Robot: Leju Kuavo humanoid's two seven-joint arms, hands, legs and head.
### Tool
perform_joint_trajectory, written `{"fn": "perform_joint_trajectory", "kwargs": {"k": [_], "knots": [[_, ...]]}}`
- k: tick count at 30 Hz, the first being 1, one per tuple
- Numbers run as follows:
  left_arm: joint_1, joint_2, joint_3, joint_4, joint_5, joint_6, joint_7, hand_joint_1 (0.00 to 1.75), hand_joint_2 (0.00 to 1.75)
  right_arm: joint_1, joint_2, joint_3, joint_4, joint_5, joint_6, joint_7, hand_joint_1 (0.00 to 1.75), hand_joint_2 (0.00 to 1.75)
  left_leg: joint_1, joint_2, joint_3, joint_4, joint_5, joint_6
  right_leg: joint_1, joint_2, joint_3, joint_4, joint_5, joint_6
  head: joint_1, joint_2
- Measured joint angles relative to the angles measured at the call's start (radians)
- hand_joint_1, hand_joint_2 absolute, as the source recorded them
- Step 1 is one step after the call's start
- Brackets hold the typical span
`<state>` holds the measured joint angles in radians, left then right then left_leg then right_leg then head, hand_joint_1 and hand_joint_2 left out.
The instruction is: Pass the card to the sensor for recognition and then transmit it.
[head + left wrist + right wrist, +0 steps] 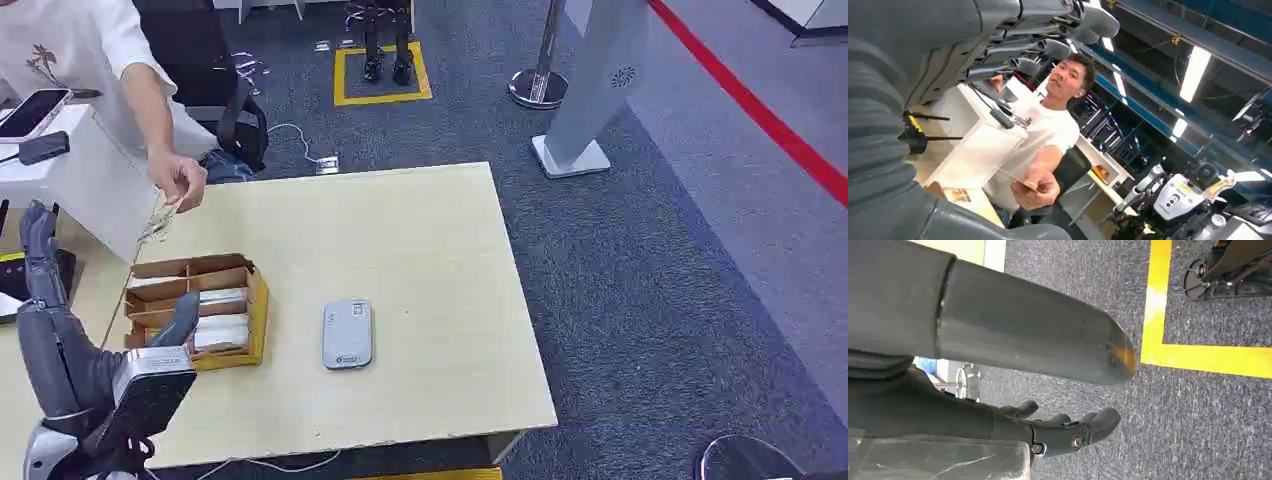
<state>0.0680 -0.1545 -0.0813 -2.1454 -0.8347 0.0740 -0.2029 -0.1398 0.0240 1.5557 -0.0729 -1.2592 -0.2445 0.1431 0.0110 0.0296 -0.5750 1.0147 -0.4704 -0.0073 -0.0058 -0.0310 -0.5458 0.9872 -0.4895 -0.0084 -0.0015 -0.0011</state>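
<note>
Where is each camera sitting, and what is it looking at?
Head view: high on the robot, looking down at the table; left hand raised.
Left wrist view: behind the left hand, looking up at a person.
Right wrist view: behind the hanging right hand, facing carpet.
Head and left wrist views share the person holding a card.

Pale wood table, grey sensor, brown cardboard tray, yellow floor square.
</note>
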Motion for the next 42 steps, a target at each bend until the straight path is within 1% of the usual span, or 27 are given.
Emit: {"fn": "perform_joint_trajectory", "kwargs": {"k": [3,4,7,8,10,11,14,17,18,19,20,21,22,23,24,25,27,30,36,41,42], "knots": [[0.000,0.000,0.000,0.001,-0.020,0.003,0.000,0.00,1.75,0.000,0.000,0.000,0.000,0.003,0.000,0.000,0.00,0.00,0.000,0.000,0.000,0.000,0.000,0.000,0.000,0.000,0.000,0.000,0.000,0.000,0.000,0.000],[-0.001,0.000,0.000,0.001,-0.046,0.008,0.005,0.00,1.75,0.000,0.000,0.000,0.000,0.006,0.000,0.000,0.00,0.00,0.000,0.000,0.000,0.000,0.000,0.000,0.000,0.000,0.000,0.000,0.000,0.000,0.000,0.000],[-0.019,0.013,0.000,0.007,-0.181,0.014,0.057,0.00,1.75,0.000,0.000,0.000,0.000,0.013,0.001,0.000,0.00,0.00,0.000,0.000,0.000,0.000,0.000,0.000,0.000,0.000,0.000,0.000,0.000,0.000,0.000,0.000],[-0.030,0.024,0.000,0.010,-0.244,0.013,0.091,0.00,1.75,0.000,0.000,0.000,0.000,0.015,0.001,0.000,0.00,0.00,0.000,0.000,0.000,0.000,0.000,0.000,0.000,0.000,0.000,0.000,0.000,0.000,0.000,0.000],[-0.067,0.065,0.000,0.029,-0.441,0.007,0.184,0.00,1.75,-0.001,0.000,0.000,0.000,0.027,0.004,0.004,0.00,0.00,0.000,0.000,0.000,0.000,0.000,0.000,0.000,0.000,0.000,0.000,0.000,0.000,0.000,0.000],[-0.082,0.084,0.000,0.041,-0.503,0.001,0.212,0.00,1.75,-0.001,0.000,0.000,0.000,0.029,0.004,0.005,0.00,0.00,0.000,0.000,0.000,0.000,0.000,0.000,0.000,0.000,0.000,0.000,0.000,0.000,0.000,0.000],[-0.112,0.137,0.000,0.072,-0.619,-0.027,0.261,0.00,1.75,-0.002,0.000,0.000,0.000,0.036,0.004,0.006,0.00,0.00,0.001,0.000,0.000,0.000,0.001,-0.001,0.000,0.000,0.000,0.001,0.000,0.000,0.000,0.000],[-0.136,0.174,0.000,0.095,-0.657,-0.039,0.283,0.00,1.75,-0.003,0.000,0.000,0.000,0.040,0.005,0.006,0.00,0.00,0.000,0.000,0.000,0.000,0.001,-0.001,0.000,0.000,0.000,0.001,0.000,0.000,0.000,0.000],[-0.145,0.191,0.000,0.103,-0.676,-0.047,0.308,0.00,1.75,-0.003,0.000,0.000,0.000,0.044,0.005,0.006,0.00,0.00,0.000,0.000,0.000,0.000,0.001,-0.001,0.000,0.000,0.000,0.001,0.000,0.000,0.000,0.000],[-0.156,0.215,-0.002,0.111,-0.699,-0.064,0.355,0.00,1.75,-0.004,0.000,0.000,0.000,0.046,0.005,0.006,0.00,0.00,0.000,0.000,0.000,0.000,0.001,-0.001,0.000,0.000,-0.001,0.000,0.000,0.000,0.001,0.000],[-0.177,0.261,-0.018,0.124,-0.719,-0.092,0.455,0.00,1.75,-0.005,0.000,0.000,0.000,0.049,0.005,0.006,0.00,0.00,0.001,0.001,0.000,0.000,0.001,-0.001,0.001,0.001,-0.001,0.001,0.000,0.000,0.002,0.000],[-0.200,0.315,-0.046,0.141,-0.726,-0.114,0.540,0.00,1.75,-0.006,0.000,0.000,0.000,0.052,0.005,0.006,0.00,0.00,0.001,0.001,0.000,0.000,0.001,-0.001,0.001,0.002,-0.002,0.001,0.000,-0.001,0.002,0.000],[-0.226,0.365,-0.076,0.158,-0.729,-0.130,0.595,0.00,1.75,-0.006,0.000,0.000,0.000,0.055,0.005,0.007,0.00,0.00,0.001,0.001,0.000,0.000,0.001,-0.001,0.001,0.002,-0.001,0.001,0.000,-0.001,0.002,0.000],[-0.249,0.401,-0.104,0.176,-0.730,-0.143,0.633,0.00,1.75,-0.006,0.000,0.000,0.000,0.056,0.005,0.007,0.00,0.00,0.001,0.000,0.000,0.000,0.001,-0.001,0.001,0.001,-0.001,0.001,0.000,-0.001,0.001,0.000],[-0.266,0.434,-0.128,0.190,-0.731,-0.152,0.641,0.00,1.75,-0.006,0.000,0.000,0.000,0.056,0.004,0.007,0.00,0.00,0.001,0.000,0.000,0.000,0.001,-0.001,0.001,0.001,-0.001,0.001,0.000,-0.001,0.001,0.000],[-0.280,0.451,-0.151,0.207,-0.733,-0.158,0.641,0.00,1.75,-0.007,0.000,0.000,0.000,0.057,0.004,0.007,0.00,0.00,0.001,0.000,0.000,0.000,0.001,-0.002,0.001,0.001,-0.001,0.001,0.000,-0.001,0.001,0.000],[-0.292,0.468,-0.175,0.229,-0.735,-0.164,0.631,0.00,1.75,-0.009,0.000,0.000,0.000,0.057,0.004,0.008,0.00,0.00,0.001,0.002,0.000,0.000,0.001,-0.002,0.001,0.003,-0.001,0.001,0.001,-0.001,0.002,0.000],[-0.316,0.485,-0.191,0.261,-0.736,-0.166,0.628,0.00,1.75,-0.008,0.000,0.000,0.000,0.056,0.005,0.008,0.00,0.00,0.000,0.004,0.000,0.000,0.001,-0.001,0.001,0.004,-0.002,0.001,0.001,-0.001,0.001,0.000],[-0.336,0.494,-0.224,0.297,-0.736,-0.168,0.625,0.00,1.75,-0.010,0.000,0.000,0.000,0.053,0.005,0.008,0.00,0.00,0.000,0.004,0.000,0.000,0.000,-0.001,0.000,0.004,-0.002,0.000,0.001,-0.001,0.001,0.000],[-0.340,0.494,-0.232,0.317,-0.737,-0.167,0.613,0.00,1.75,-0.010,0.000,0.000,0.000,0.048,0.004,0.008,0.00,0.00,0.000,0.004,0.000,0.000,0.001,-0.001,0.000,0.004,-0.002,0.001,0.001,-0.001,0.001,0.000],[-0.340,0.494,-0.233,0.319,-0.737,-0.167,0.607,1.75,1.75,-0.010,0.000,0.000,0.000,0.047,0.004,0.008,0.00,0.00,0.000,0.004,0.000,0.000,0.001,-0.001,0.000,0.004,-0.002,0.001,0.001,-0.001,0.001,0.000]]}}
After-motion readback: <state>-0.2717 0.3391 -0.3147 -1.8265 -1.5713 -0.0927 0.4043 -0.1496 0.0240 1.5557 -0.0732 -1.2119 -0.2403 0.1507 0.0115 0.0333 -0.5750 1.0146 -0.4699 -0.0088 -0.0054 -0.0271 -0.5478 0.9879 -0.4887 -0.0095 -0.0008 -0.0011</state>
